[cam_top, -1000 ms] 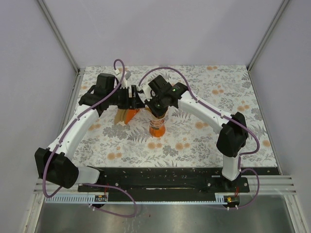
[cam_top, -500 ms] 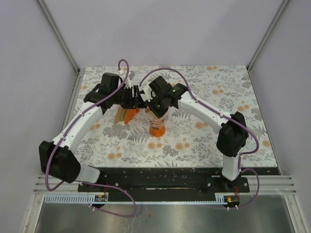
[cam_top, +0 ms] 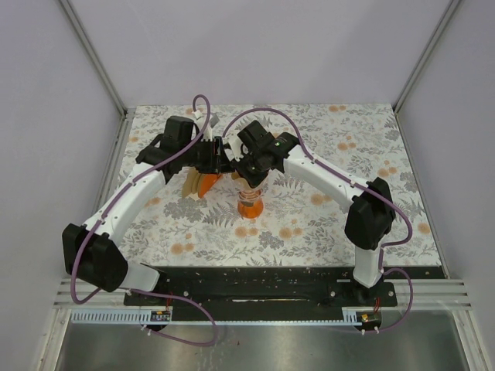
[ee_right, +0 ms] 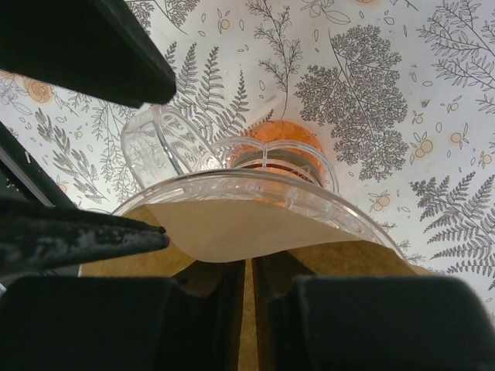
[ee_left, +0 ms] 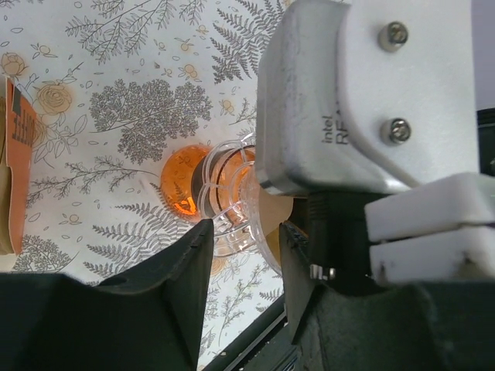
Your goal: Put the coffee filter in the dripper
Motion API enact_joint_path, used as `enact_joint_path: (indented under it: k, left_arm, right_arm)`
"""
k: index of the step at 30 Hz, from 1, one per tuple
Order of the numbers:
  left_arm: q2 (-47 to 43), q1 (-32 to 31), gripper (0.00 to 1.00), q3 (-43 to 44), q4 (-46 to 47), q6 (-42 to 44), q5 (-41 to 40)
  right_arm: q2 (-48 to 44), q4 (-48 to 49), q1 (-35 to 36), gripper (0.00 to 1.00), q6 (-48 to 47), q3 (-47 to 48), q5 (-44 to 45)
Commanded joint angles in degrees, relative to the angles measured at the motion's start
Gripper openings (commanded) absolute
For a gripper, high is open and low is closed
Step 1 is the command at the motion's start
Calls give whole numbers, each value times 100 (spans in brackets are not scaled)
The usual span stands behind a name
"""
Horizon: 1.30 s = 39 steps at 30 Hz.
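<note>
Two arms reach over the table (cam_top: 325,224). The left arm (cam_top: 128,197) bends in from the near left and the right arm (cam_top: 332,179) from the near right. Their wrists meet nose to nose above the middle, a little toward the far side.

The right gripper (ee_right: 246,270) points down over the one dripper (ee_right: 232,184). Its fingers are closed to a thin slit on the near edge of the filter (ee_right: 232,228).

The left gripper (ee_left: 246,232) stands about half open and holds nothing. One of its fingers is just beside the dripper's clear rim, and the other is well above it in the right wrist view.

The single filter sits spread inside the dripper's cone, its light-brown paper lying against the ribbed wall under the rim. The dripper stands upright on its orange base at mid-table.

One bundle (cam_top: 203,184) of brown filters in an orange holder lies just left of the dripper, apart from it.
</note>
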Motion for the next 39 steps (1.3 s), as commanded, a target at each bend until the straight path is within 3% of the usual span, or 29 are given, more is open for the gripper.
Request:
enact_joint_path:
  k: [1, 10, 22, 27, 34, 36, 39]
  left_arm:
    - [147, -113, 40, 112, 106, 92, -195]
    - [76, -140, 29, 103, 115, 145, -213]
    - [-3, -166, 23, 112, 115, 233, -371]
    - [-64, -166, 23, 147, 106, 268, -441]
    - [-143, -175, 23, 182, 106, 295, -512]
    - [-152, -183, 23, 182, 106, 286, -503]
    - [-170, -192, 23, 200, 106, 286, -485]
  right_arm:
    - [-554, 599, 115, 18, -277, 143, -387]
    - [-791, 696, 115, 31, -295, 142, -378]
    - [-1204, 722, 115, 46, -339, 178, -457]
    - [-1389, 635, 115, 50, -382, 125, 34]
    - [-1635, 670, 107, 80, 152, 169, 1359]
    - [-1574, 652, 80, 94, 364, 143, 1773]
    - [-1504, 696, -95, 98, 811, -6, 1794]
